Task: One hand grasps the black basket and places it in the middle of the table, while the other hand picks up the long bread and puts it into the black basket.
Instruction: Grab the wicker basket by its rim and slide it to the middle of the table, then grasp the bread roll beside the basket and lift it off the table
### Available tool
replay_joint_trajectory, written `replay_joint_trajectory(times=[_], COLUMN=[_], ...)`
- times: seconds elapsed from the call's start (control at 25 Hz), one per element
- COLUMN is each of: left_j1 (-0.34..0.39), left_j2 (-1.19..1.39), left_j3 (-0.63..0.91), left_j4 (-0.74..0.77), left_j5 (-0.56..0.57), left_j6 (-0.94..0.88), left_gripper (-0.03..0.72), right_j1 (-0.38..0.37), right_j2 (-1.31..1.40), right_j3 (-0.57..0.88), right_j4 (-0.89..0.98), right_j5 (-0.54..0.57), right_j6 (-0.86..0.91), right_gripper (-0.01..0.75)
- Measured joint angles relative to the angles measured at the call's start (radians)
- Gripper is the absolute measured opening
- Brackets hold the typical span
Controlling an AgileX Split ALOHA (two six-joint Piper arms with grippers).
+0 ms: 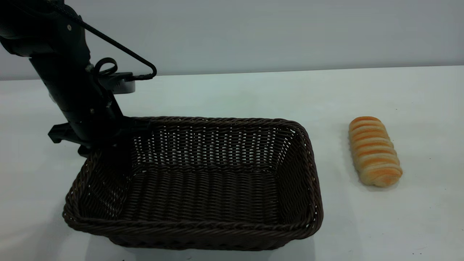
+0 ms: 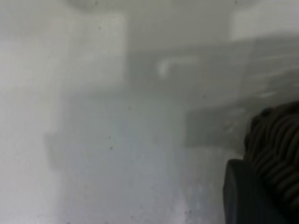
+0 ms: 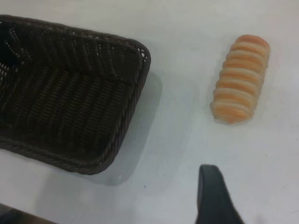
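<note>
The black basket (image 1: 203, 227) stands empty on the table (image 1: 232, 94), left of centre in the exterior view. My left gripper (image 1: 108, 145) reaches down onto its far left corner and is shut on the braided rim (image 2: 275, 144); one dark finger (image 2: 247, 196) presses against the weave. The long bread (image 1: 374, 156) lies flat on the table to the right of the basket, a short gap away. My right gripper (image 3: 212, 196) hovers above the table away from the basket (image 3: 140, 70) and the bread (image 3: 240, 79), touching neither. It is out of the exterior view.
The left arm and its looping cable (image 1: 119, 47) rise over the basket's back left corner. Bare tabletop lies behind the basket and around the bread. A plain wall runs along the table's far edge.
</note>
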Motion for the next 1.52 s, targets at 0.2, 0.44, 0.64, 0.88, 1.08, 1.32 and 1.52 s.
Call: replay_joint_trajectory(times=[0.2, 0.44, 0.64, 0.88, 1.08, 1.32, 1.52], left_j1=[0.0, -0.001, -0.001, -0.001, -0.001, -0.001, -0.001], left_j2=[-0.003, -0.048, -0.125, -0.249, -0.425, -0.717, -0.967], left_j3=[0.0, 0.0, 0.0, 0.001, 0.001, 0.003, 0.003], left_j4=[0.024, 0.027, 0.028, 0.042, 0.045, 0.045, 0.045], left_j5=[0.033, 0.079, 0.111, 0.176, 0.192, 0.165, 0.173], left_j6=[-0.049, -0.062, -0.076, -0.086, -0.087, -0.074, -0.037], left_gripper=[0.539, 0.666, 0.645, 0.632, 0.613, 0.593, 0.592], right_j1=[0.0, 0.0, 0.0, 0.0, 0.0, 0.0, 0.0], right_j2=[0.0, 0.0, 0.0, 0.023, 0.189, 0.525, 0.771], right_j3=[0.0, 0.0, 0.0, 0.0, 0.0, 0.0, -0.019], right_j4=[0.0, 0.0, 0.0, 0.044, 0.203, 0.589, 0.961], right_j5=[0.0, 0.0, 0.0, -0.004, -0.058, -0.185, -0.227], right_j6=[0.0, 0.0, -0.001, -0.024, -0.15, -0.533, -0.907], right_gripper=[0.42, 0.419, 0.419, 0.419, 0.419, 0.419, 0.419])
